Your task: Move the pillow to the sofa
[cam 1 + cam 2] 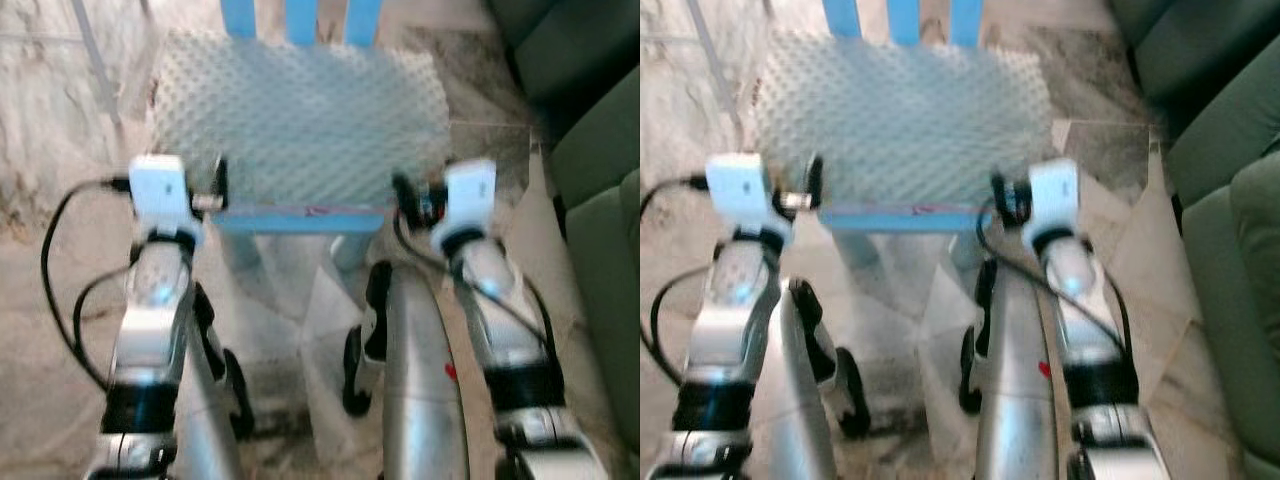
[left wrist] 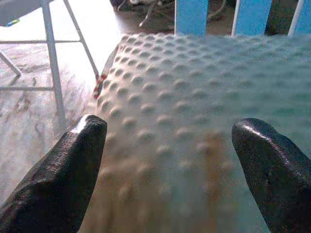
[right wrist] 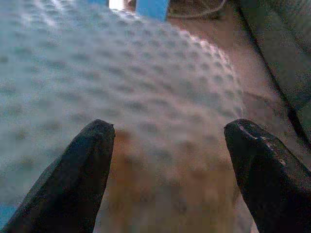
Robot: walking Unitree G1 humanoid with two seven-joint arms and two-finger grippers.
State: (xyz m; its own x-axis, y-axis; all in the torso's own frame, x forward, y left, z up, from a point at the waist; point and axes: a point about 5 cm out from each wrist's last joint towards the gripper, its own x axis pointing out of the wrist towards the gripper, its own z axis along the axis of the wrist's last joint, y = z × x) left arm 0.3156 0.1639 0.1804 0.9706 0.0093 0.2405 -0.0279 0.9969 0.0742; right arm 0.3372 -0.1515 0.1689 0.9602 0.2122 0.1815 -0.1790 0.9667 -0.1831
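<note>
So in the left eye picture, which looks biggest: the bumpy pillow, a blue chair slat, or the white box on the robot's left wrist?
1. Bumpy pillow, by far the largest.
2. White box on the left wrist.
3. Blue chair slat, smallest, though the picture's top edge cuts it off.
The box sits nearer the camera, so it looks bigger than it is.

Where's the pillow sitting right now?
The bumpy pale pillow lies on the blue chair straight ahead of the robot, with the green sofa off to its right.

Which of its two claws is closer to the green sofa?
Right. The right gripper is at the bumpy pillow's end nearest the sofa; the left gripper is at the pillow's far end.
</note>
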